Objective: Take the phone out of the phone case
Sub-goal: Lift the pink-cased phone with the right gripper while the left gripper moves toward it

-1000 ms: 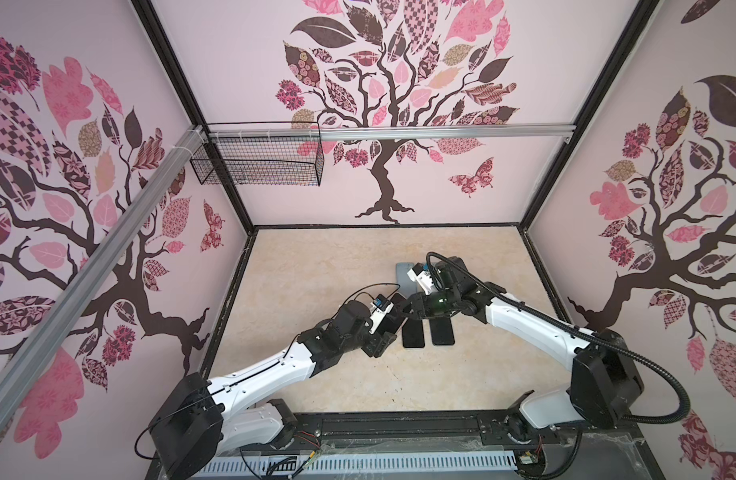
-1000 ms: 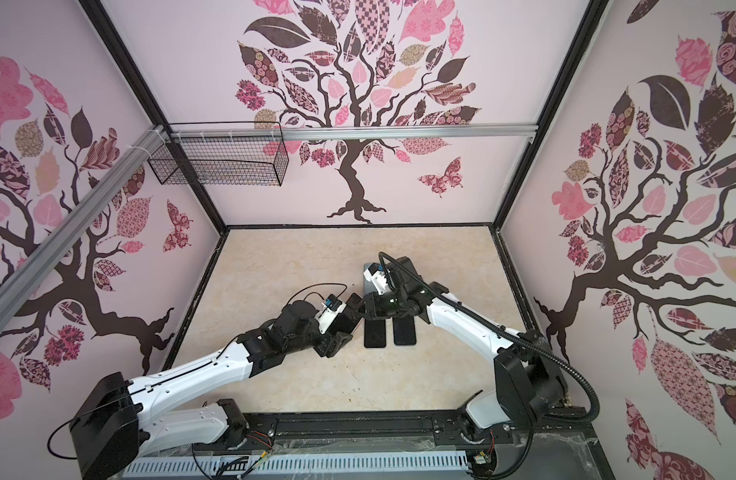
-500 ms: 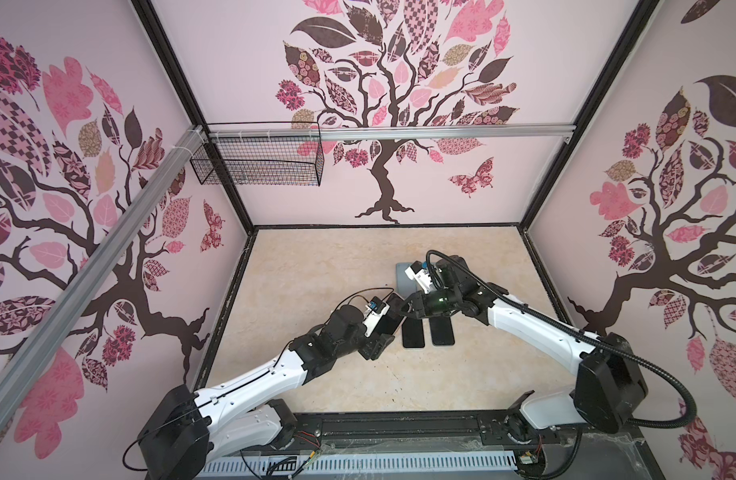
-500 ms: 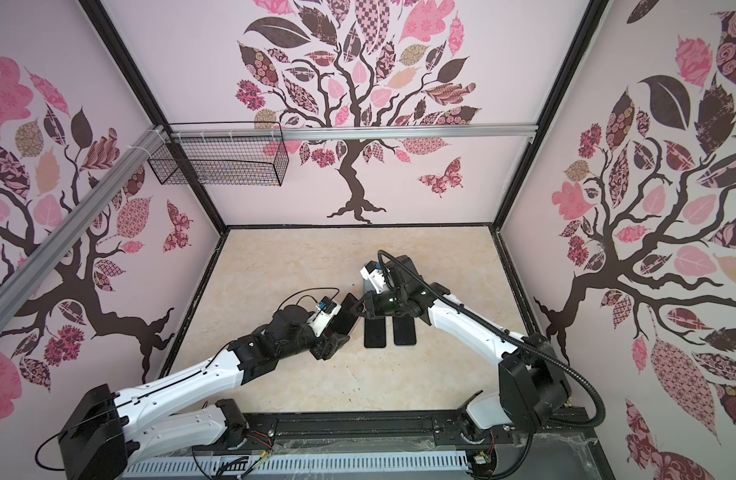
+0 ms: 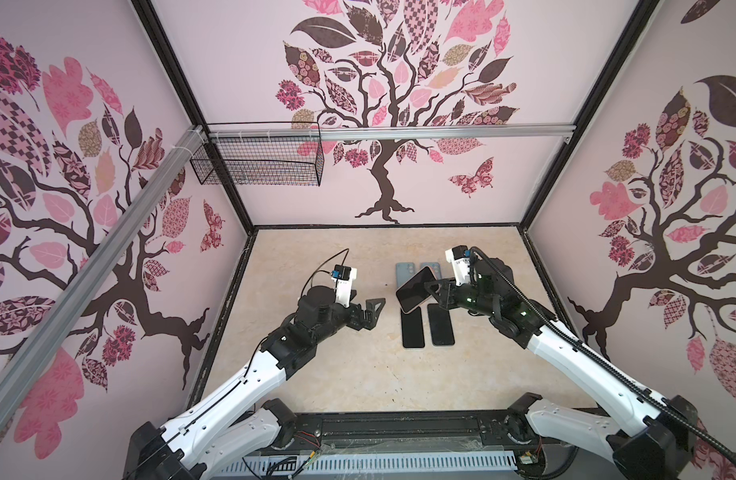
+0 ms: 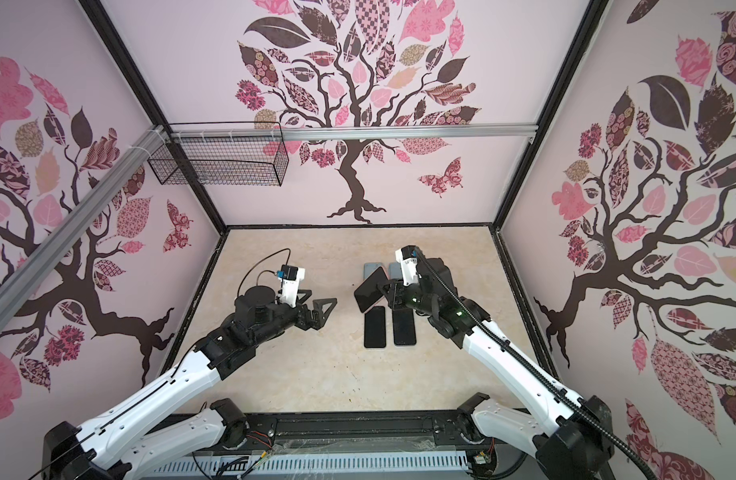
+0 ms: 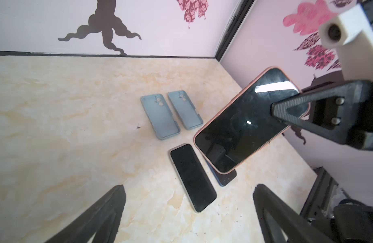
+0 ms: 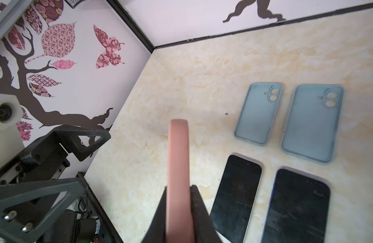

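Your right gripper [image 8: 178,199] is pinched tight on the edge of the pink-cased phone [image 7: 244,124], holding it tilted in the air over the far end of the white-edged bare phone [image 7: 192,176]. Your left gripper [image 6: 318,305] gapes wide and empty, left of that bare phone.

Using the left bare phone [image 5: 413,330] as the anchor, lying flat on the table [image 5: 316,257]: the right bare phone [image 5: 441,328] sits just beside it on its right, parallel. Directly behind the anchor is the left empty case [image 8: 258,113], and behind and to the right is the right empty case [image 8: 312,124]. The cased phone [image 5: 416,289] hangs tilted above the anchor's far end, pinched in the right gripper [image 5: 432,292]. The left gripper [image 5: 368,307] is off to the anchor's left, apart from it. The wire basket [image 5: 258,166] is way behind-left, up on the wall rail.
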